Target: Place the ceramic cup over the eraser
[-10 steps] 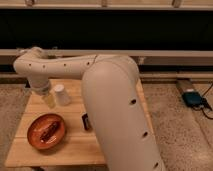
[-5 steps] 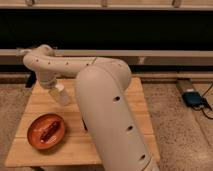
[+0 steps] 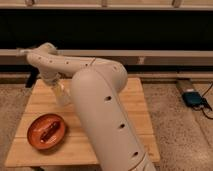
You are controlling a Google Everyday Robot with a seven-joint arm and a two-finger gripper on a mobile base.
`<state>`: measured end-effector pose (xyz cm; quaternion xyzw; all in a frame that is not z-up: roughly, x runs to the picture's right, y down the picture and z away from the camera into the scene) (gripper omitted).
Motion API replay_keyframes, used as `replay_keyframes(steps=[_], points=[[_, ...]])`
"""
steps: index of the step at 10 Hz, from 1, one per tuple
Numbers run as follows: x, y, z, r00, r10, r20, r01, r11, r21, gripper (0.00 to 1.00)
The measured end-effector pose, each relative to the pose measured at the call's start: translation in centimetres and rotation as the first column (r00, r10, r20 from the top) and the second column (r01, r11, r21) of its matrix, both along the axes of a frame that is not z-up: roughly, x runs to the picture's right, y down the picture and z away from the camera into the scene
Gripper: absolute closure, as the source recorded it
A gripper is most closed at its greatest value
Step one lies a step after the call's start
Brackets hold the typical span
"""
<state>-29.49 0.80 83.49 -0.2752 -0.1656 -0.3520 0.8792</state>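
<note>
At left middle of the frame, end effector [image 3: 60, 94] low over the desk [image 3: 37, 107], likely to grab the ceramic cup; open or closed, cannot tell.

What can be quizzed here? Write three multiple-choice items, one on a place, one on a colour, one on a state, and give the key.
1. Where on the wooden table does the plate sit?
A. By the near corner at the picture's left
B. By the far corner at the picture's right
C. Dead centre

2. What colour is the box on the floor?
A. Red
B. Blue
C. Yellow

3. What state is the plate in?
A. Upside down
B. Broken in two
C. Upright, with a dark item in it

Key:
1 A: the plate lies by the near left corner, nearer the camera than the gripper, which hangs over the table's far left part.
2 B: the box beside the table is blue.
3 C: the rim faces up around the dark item.
</note>
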Motion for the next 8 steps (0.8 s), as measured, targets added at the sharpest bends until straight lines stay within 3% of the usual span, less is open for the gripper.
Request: replay_keyframes(steps=[8], points=[[1.0, -1.1, 3.8, 0.999, 0.008, -0.036, -0.007, 0.9993, 0.038, 0.29]])
